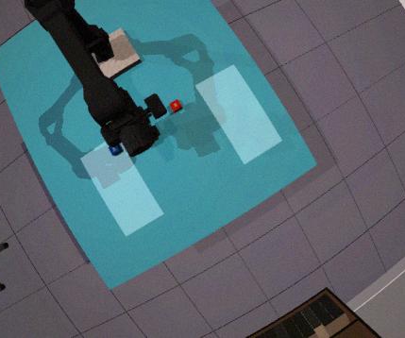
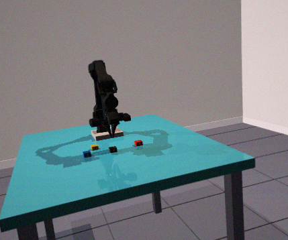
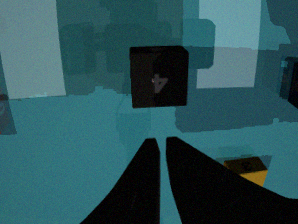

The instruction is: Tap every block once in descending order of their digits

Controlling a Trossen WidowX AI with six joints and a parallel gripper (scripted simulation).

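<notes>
Four small square-edged blocks sit on the glossy teal table. The matte black gripper hangs above the black block, its tapered fingers pressed nearly together on nothing. The yellow block lies just beside them.

The arm is matte black from top to bottom, built of chunky, rounded segments joined by thick cylindrical joints, with no markings or cables that I can make out. It rises from a small square base plate that is pale, off-white to beige, much lighter than the arm itself. At its end sits a blocky black gripper with short side housings, and its two black fingers are broad at the root and taper to narrow points.
</notes>
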